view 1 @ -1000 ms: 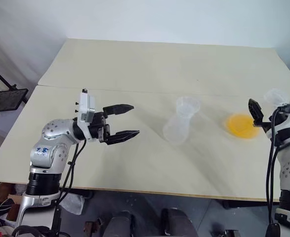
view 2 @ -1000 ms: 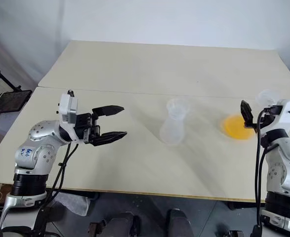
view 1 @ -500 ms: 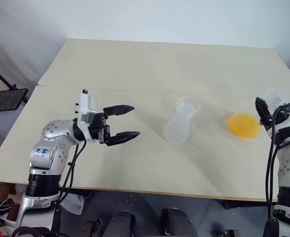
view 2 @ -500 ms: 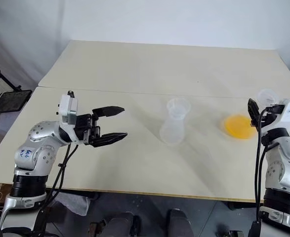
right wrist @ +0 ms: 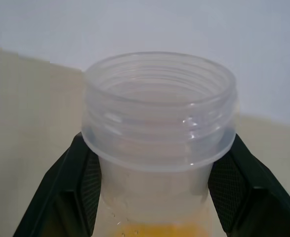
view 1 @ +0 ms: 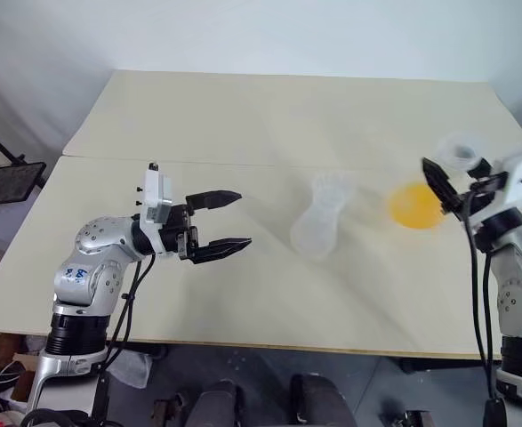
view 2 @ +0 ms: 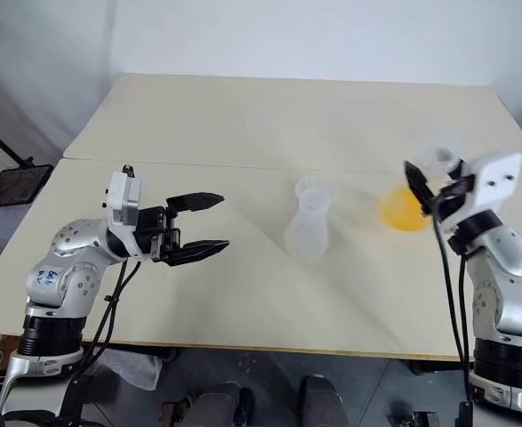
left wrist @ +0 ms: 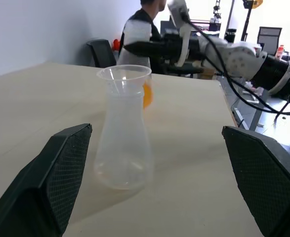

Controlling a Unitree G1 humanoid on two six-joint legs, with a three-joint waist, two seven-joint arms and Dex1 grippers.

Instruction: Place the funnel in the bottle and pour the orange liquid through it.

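Nearest to us, the left gripper (view 1: 234, 219) hangs above the table (view 1: 243, 294), jaws spread and empty, pointing sideways at the bottle (view 1: 319, 224). The bottle stands upright at mid-table, its wide neck facing up, between the two arms and apart from both. In the left wrist view something thin leans inside the bottle's neck; we cannot tell whether it is the funnel.

Farther out on the right side, the right gripper (view 2: 428, 189) is clenched on the threaded neck of a clear flask (right wrist: 159, 121) carrying the orange liquid (view 1: 415, 205). We judge that the pour depends on this arm: the bottle lies to its left, just beyond the flask.
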